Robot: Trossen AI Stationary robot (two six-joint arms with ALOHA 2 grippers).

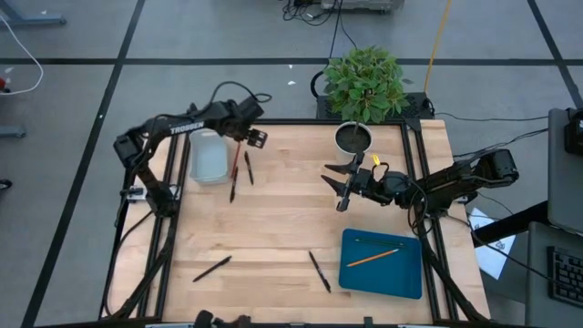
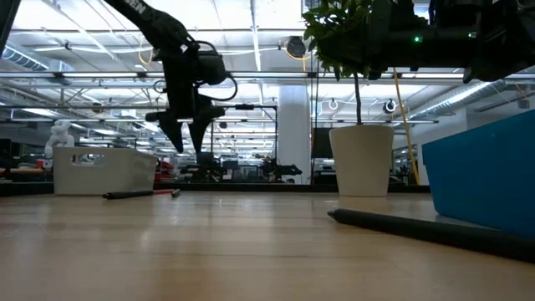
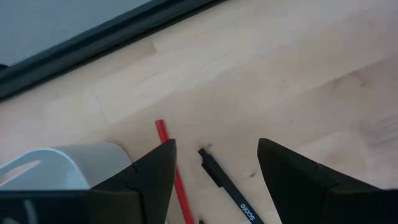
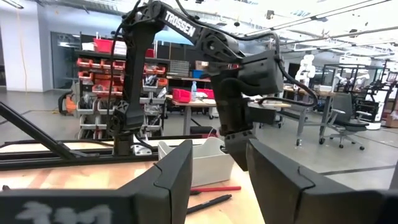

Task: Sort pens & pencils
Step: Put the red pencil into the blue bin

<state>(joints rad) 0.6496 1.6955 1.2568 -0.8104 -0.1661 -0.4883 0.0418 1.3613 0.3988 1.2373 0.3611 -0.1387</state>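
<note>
High view: the left gripper [image 1: 248, 135] is held over a red pencil [image 1: 235, 164] and a black pen [image 1: 248, 168] beside the white bin [image 1: 208, 156]. The right gripper [image 1: 339, 187] is extended mid-table; an orange pencil [image 1: 373, 258] lies in the blue tray [image 1: 381, 282].

Left wrist view: the fingers [image 3: 149, 177] are parted, nothing held.

Right wrist view: the jaws are parted, empty.
</note>
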